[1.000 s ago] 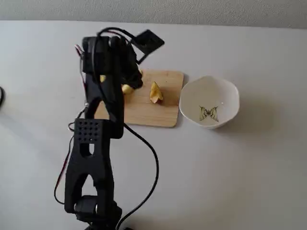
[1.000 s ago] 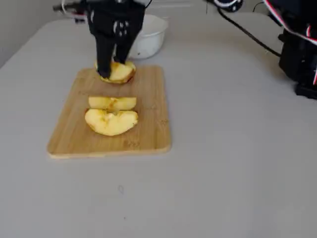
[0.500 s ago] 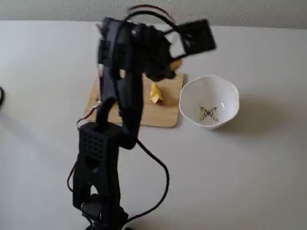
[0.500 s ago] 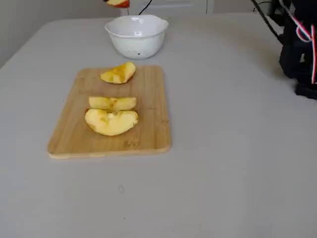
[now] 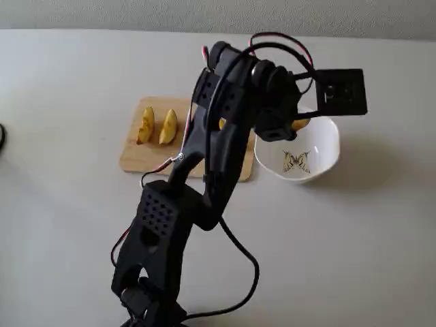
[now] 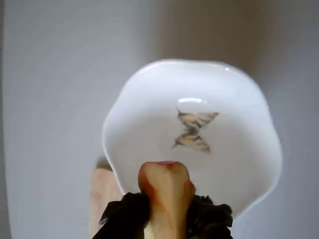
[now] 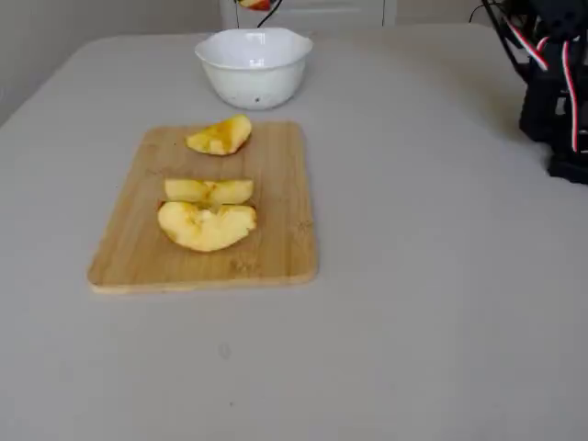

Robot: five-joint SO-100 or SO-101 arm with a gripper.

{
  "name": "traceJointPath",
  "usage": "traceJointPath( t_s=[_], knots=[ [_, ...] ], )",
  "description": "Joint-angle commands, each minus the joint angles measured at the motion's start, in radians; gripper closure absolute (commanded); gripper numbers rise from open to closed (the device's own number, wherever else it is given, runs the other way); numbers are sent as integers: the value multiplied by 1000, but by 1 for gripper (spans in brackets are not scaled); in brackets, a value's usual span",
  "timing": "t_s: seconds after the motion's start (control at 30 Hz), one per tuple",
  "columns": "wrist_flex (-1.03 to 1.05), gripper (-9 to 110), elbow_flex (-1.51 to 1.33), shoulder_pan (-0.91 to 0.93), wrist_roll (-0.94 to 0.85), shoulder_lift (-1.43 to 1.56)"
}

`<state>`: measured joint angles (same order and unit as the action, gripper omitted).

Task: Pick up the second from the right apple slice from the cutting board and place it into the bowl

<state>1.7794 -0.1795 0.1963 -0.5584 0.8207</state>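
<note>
Grey counter (image 7: 441, 276); claw (image 6: 167, 214) clamped on apple slice (image 6: 167, 191), lower centre of wrist view, over bowl (image 6: 249, 169). Transport step done; next judged: release.

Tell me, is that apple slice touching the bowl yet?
Apart. In a fixed view the apple slice hangs well above the bowl, with wall showing between them.

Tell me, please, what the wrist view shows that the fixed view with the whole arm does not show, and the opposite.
Only the wrist view shows the gripper shut on the apple slice, held above the bowl near its rim. Only the fixed view shows the arm and two slices lying on the cutting board. Both show the bowl's butterfly drawing.
</note>
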Motion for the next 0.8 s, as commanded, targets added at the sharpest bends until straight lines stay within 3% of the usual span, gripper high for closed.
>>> traceJointPath(
  t_s=[0.0,0.17,0.3,0.47,0.6,0.77],
  knots=[
    [-8,77,28,21,-9,12],
    [9,65,112,2,2,14],
    [28,65,152,-51,3,78],
    [44,82,81,-137,130,328],
    [44,101,-37,-255,227,620],
    [38,102,-402,-436,420,1111]
  ],
)
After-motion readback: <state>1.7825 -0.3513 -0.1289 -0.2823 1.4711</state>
